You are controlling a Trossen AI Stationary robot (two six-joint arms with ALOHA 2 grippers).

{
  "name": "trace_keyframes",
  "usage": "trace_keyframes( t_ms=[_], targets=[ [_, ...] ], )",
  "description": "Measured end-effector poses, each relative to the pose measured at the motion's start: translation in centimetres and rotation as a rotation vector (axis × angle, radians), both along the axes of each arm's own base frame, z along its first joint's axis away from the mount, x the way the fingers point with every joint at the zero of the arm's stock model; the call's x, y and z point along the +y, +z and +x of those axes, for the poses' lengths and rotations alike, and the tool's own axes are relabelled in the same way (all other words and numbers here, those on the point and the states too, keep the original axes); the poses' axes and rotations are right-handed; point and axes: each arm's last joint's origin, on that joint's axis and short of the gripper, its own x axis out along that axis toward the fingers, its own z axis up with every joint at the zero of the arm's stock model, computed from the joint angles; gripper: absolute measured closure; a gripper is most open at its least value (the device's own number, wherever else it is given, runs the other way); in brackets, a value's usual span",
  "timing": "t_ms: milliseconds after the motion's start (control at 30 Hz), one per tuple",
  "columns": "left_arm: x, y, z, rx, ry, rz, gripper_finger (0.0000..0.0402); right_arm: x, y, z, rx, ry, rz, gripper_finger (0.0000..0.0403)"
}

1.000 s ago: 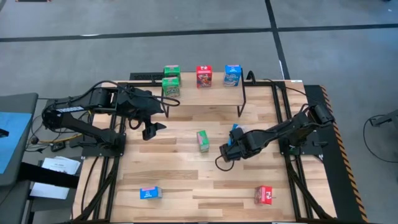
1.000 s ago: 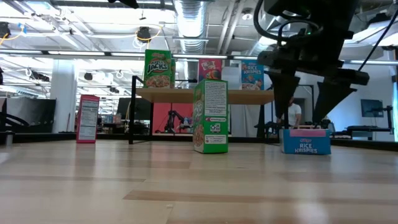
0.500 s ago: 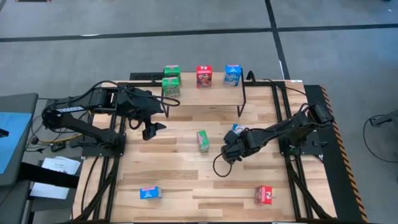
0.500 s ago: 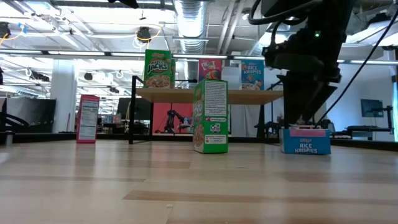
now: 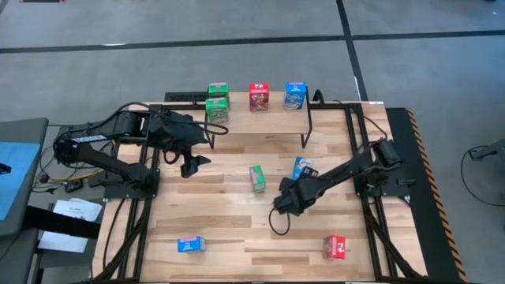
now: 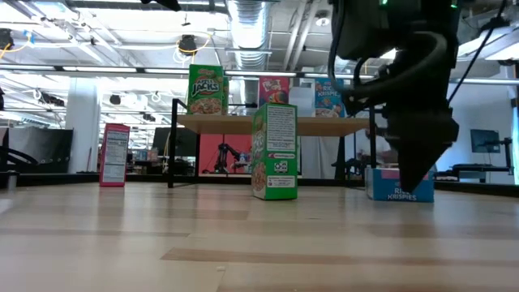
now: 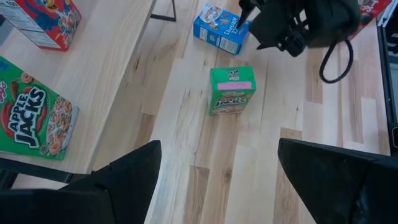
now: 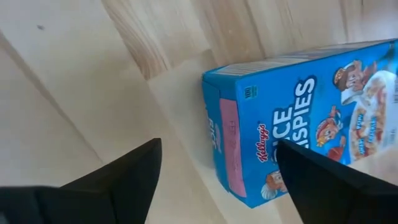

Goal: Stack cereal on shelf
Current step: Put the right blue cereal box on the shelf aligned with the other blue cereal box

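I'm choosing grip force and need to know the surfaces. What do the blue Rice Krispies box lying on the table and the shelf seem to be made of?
Rice Krispies box: looks like thin printed cardboard with a slight sheen; folded end flap and crisp edges show. Shelf: a pale wood board, matte with visible grain, on thin black legs, probably metal.

Blue cereal box (image 6: 399,183) half behind right arm (image 6: 409,97)

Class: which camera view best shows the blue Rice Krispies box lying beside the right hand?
The right wrist view: the Rice Krispies box fills it, print readable. The high view shows it small; the low view partly hidden; the left wrist view distant.
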Motion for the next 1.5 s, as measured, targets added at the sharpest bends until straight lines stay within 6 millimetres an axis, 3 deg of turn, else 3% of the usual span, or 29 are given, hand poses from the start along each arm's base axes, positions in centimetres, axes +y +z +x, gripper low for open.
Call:
trace_keyframes(
  t_ms=[233, 567, 700, 933, 1133, 1500],
  targets=[
    [0.0, 0.0, 0.0, 0.000, 0.000, 0.000, 0.0089, 1.2, -0.8, 1.4, 0.079, 0.022, -0.050, 0.0144],
    [0.0, 0.0, 0.0, 0.000, 0.000, 0.000, 0.0089, 1.9, 0.1, 2.7, 0.091, -0.021, -0.100, 0.0336],
    [0.0, 0.0, 0.0, 0.000, 0.000, 0.000, 0.0089, 1.9, 0.4, 2.6, 0.086, -0.025, -0.096, 0.0389],
    [0.0, 0.0, 0.0, 0.000, 0.000, 0.000, 0.0089, 1.9, 1.3, 2.6, 0.098, -0.060, -0.067, 0.0388],
    [0.0, 0.0, 0.0, 0.000, 0.000, 0.000, 0.0089, 1.7, 6.6, 2.1, 0.017, -0.138, -0.046, 0.0398],
    [0.0, 0.0, 0.0, 0.000, 0.000, 0.000, 0.0089, -1.4, 14.9, -0.8, -0.340, -0.324, 0.082, 0.0396]
  ],
)
